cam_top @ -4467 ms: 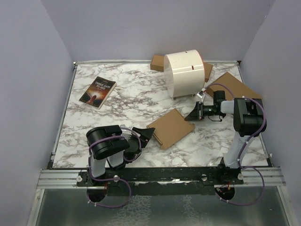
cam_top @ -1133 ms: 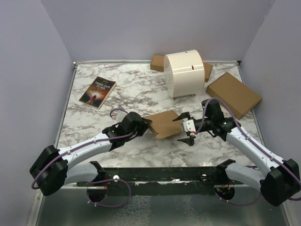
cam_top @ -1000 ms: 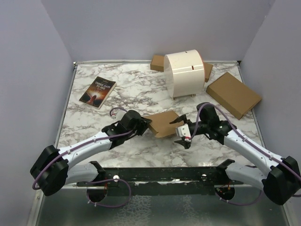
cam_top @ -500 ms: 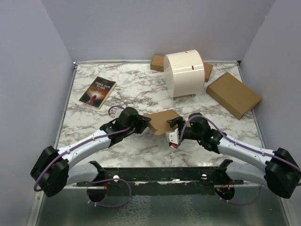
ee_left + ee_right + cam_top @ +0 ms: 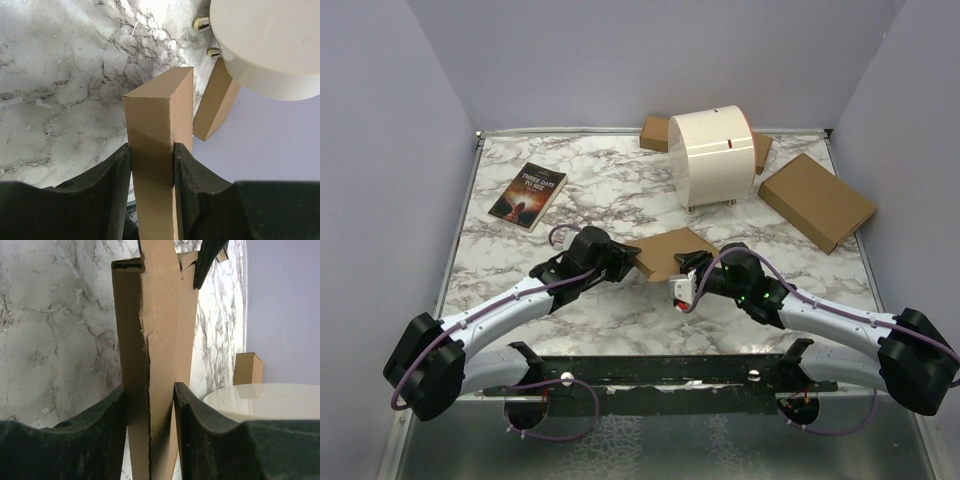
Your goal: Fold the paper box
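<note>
Looking at your marble table, you see the paper box near its middle. Your left gripper clamps one end and your right gripper pinches the other. The book by the left edge seems to read "THREE DAYS".

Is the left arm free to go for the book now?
Probably not yet: the left gripper is clamped on the paper box, shared with the right gripper. Once released, nothing lies between it and the book.

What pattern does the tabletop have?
The table is white marble with dark grey veins; top external view shows it best.
</note>
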Tool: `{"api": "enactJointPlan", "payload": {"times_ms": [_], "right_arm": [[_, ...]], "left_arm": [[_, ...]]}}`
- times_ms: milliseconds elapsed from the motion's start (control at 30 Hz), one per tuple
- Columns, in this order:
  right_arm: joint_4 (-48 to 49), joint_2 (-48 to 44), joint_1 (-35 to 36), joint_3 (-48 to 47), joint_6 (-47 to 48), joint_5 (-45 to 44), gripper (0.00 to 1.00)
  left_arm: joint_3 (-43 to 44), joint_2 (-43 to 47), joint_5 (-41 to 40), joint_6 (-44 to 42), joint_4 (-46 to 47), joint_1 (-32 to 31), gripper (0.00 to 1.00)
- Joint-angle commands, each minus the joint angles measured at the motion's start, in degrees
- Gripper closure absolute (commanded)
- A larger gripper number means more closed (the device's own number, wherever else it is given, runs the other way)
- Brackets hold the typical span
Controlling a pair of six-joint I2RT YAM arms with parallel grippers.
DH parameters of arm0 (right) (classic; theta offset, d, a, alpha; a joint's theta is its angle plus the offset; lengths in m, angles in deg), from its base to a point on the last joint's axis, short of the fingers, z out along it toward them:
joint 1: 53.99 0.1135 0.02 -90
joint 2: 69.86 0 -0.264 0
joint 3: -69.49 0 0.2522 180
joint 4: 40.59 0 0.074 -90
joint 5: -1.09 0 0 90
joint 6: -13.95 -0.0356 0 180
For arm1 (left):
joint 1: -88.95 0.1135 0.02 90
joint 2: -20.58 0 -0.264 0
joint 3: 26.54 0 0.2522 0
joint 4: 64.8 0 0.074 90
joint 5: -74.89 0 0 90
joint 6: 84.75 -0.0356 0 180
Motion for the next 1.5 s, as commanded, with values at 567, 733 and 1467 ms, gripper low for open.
{"api": "enactJointPlan", "payload": {"times_ms": [567, 733, 1467], "right_arm": [[3.6, -0.8, 0.4, -1.6, -6.1, -4.5, 0.71], [0.8, -2.0, -1.2, -3.7, -10.3, -3.3, 0.71], [-23.6, 10.4, -28.1, -26.1, -64.2, 54.2, 0.71]], "left_arm": [[-1.9, 5.4, -0.5, 2.0, 0.2, 0.4, 0.21], [0.1, 10.9, -6.0, -2.3, -5.0, 0.4, 0.19], [-10.2, 29.1, 7.4, -64.7, 24.5, 0.4, 0.04]]}}
